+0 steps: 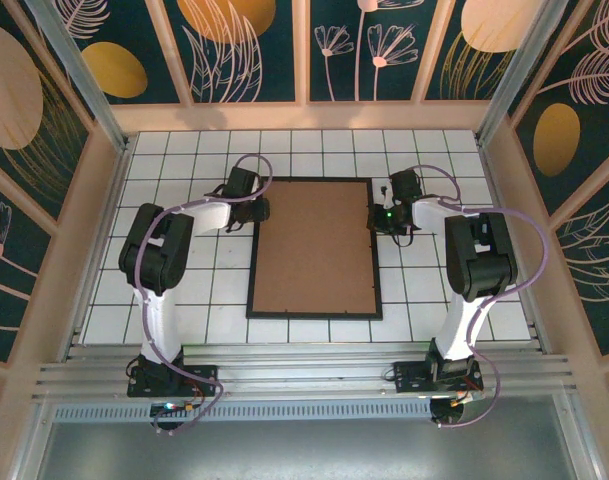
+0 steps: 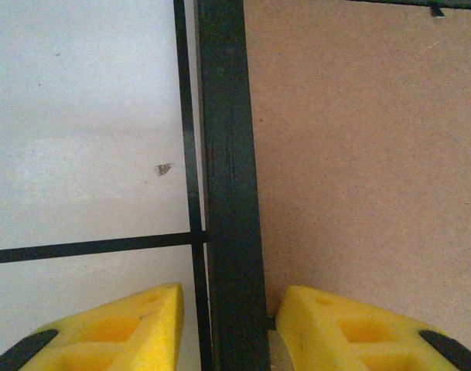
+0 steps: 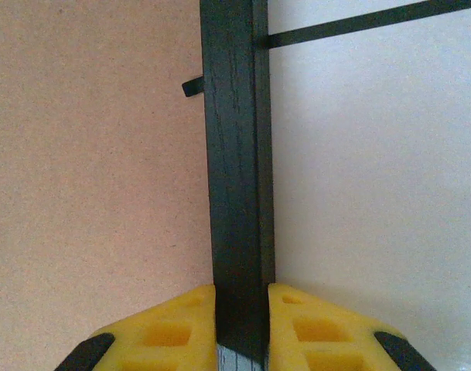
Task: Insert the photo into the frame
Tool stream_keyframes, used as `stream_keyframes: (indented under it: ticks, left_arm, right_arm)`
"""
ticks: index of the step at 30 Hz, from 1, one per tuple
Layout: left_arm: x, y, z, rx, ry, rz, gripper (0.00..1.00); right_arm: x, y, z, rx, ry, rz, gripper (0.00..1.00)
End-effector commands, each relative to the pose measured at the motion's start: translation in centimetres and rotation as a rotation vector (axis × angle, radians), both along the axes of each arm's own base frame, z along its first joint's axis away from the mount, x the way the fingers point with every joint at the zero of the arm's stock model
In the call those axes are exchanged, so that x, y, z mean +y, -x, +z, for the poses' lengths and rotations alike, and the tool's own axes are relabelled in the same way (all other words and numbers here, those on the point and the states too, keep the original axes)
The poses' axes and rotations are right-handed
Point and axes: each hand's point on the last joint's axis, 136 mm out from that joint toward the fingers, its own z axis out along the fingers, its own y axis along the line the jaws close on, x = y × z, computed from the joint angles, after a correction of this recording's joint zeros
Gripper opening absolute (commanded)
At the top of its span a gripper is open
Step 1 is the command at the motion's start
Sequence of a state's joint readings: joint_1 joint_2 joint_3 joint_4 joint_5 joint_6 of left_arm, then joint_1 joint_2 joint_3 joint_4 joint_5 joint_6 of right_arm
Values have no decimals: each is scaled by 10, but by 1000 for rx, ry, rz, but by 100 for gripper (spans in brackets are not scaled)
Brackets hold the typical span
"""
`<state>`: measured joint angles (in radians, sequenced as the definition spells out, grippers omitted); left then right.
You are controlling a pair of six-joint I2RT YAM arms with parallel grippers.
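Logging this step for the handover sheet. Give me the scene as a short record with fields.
object: thin black rectangular picture frame, lying flat on the white tiled table
inside it: plain brown cardboard backing board, filling the opening
left hand: open, fingers straddling the frame's left rail with a gap on each side
right hand: shut on the frame's right rail, both fingers against it

Board (image 1: 314, 245) inside frame (image 1: 252, 255), left hand (image 2: 231, 301) astride left rail, right hand (image 3: 241, 305) pinching right rail
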<state>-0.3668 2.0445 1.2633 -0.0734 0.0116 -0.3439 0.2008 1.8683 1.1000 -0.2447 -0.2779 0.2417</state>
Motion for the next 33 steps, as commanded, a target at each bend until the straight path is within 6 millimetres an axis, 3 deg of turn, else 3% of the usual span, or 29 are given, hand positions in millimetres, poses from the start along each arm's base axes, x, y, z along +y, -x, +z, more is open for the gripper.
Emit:
stream_keyframes:
  ticks: [1, 4, 10, 15, 19, 25, 33]
  left_arm:
    - [-23, 47, -53, 195, -61, -117, 45]
    - [-21, 42, -38, 161, -68, -106, 46]
    - [-8, 31, 18, 16, -39, -22, 48]
    - [9, 41, 47, -37, 52, 36, 49]
    - [19, 66, 52, -10, 139, 44, 46]
    - [17, 110, 28, 111, 205, 6, 37]
    - [12, 129, 13, 180, 233, -27, 30]
  right_arm:
    - [11, 12, -25, 66, 16, 36, 19]
    - [8, 14, -25, 68, 31, 30, 19]
    - [-1, 13, -21, 57, 39, 11, 19]
    - [-3, 12, -18, 49, 38, 10, 19]
    - [-3, 12, -19, 49, 36, 8, 19]
    - [-4, 11, -18, 48, 34, 10, 19]
    - [-5, 11, -19, 51, 32, 8, 19]
